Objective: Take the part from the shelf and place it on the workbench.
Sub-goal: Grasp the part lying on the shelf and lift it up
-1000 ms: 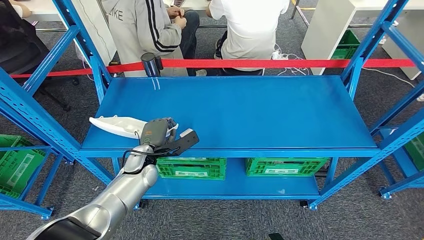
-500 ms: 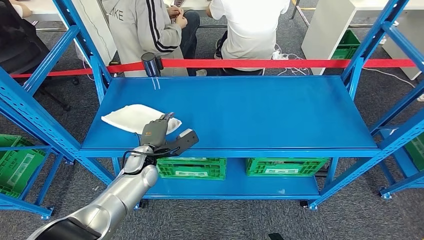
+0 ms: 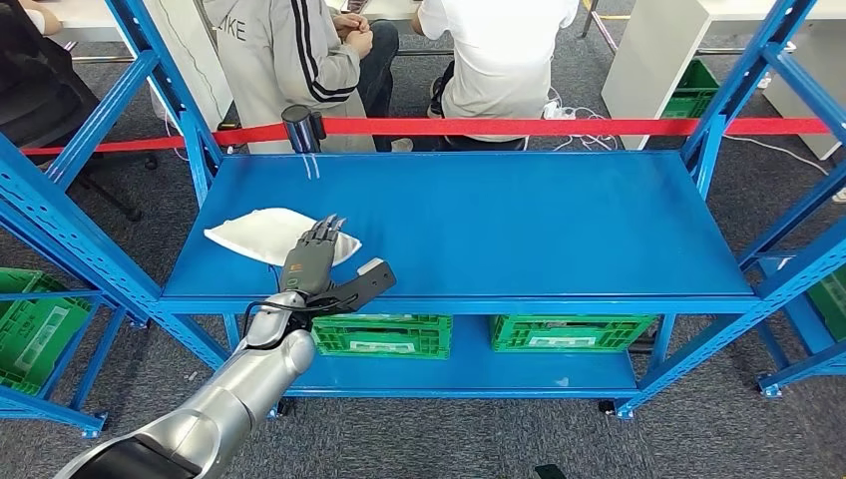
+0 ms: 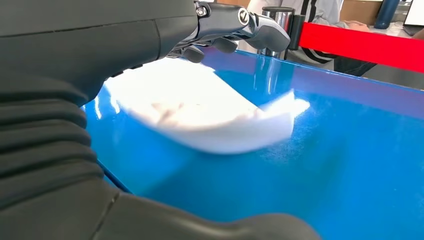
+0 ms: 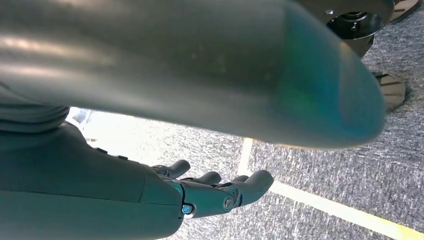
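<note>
One white part (image 3: 267, 236) — just beyond open robot hand (image 3: 312, 255).

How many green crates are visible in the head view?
4: two on the lower shelf, left crate and right crate; one on the neighbouring rack far left; one behind. Green at the right edge may be another.
</note>
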Available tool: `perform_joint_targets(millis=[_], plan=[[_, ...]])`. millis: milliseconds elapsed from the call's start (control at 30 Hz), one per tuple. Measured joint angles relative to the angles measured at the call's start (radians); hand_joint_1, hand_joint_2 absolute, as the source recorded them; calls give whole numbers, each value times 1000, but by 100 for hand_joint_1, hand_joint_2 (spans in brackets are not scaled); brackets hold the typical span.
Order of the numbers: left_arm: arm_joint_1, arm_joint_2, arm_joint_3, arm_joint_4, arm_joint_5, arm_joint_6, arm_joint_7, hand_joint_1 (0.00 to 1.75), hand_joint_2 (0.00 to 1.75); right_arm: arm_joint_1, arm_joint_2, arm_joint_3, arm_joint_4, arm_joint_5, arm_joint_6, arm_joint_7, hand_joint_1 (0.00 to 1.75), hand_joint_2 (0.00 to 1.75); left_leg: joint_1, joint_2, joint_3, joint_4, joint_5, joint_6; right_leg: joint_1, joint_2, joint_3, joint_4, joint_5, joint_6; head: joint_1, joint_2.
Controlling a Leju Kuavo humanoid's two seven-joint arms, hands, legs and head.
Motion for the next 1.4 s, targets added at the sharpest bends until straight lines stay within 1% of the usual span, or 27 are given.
perform_joint_targets(millis=[433,767,833,933,967,1067,1100,1233,1400], plan=[[0,2,0,0,0,-12,25,0,175,0,0,0,0,1,0,-1,0,0,0,0,0,0,0,0,0,0,0,0,0,0,0,0],[2,2,-1,3,-8,-18,60,0,175,0,0,0,0,1,0,-1,0,0,0,0,0,0,0,0,0,0,0,0,0,0,0,0],[2,2,-3,3,-11,-18,70,0,175,0,0,0,0,1,0,-1,0,0,0,0,0,0,0,0,0,0,0,0,0,0,0,0],[2,3,-10,3,-23,-18,108,1,175,0,0,0,0,1,0,-1,0,0,0,0,0,0,0,0,0,0,0,0,0,0,0,0],[2,3,-13,3,-27,-18,122,17,175,0,0,0,0,1,0,-1,0,0,0,0,0,0,0,0,0,0,0,0,0,0,0,0],[2,4,-19,4,-38,-18,152,147,175,-1,0,0,0,3,0,-1,0,0,0,0,0,0,0,0,0,0,0,0,0,0,0,0],[2,5,-21,5,-42,-18,159,175,175,-1,0,0,0,4,0,-1,0,0,0,0,0,0,0,0,0,0,0,0,0,0,0,0],[2,5,-26,8,-50,-18,179,175,175,-1,0,0,0,11,0,-1,0,0,0,0,0,0,0,0,0,0,0,0,0,0,0,0],[2,6,-28,8,-53,-17,183,175,175,-1,0,0,0,13,0,-1,0,0,0,0,0,0,0,0,0,0,0,0,0,0,0,0]])
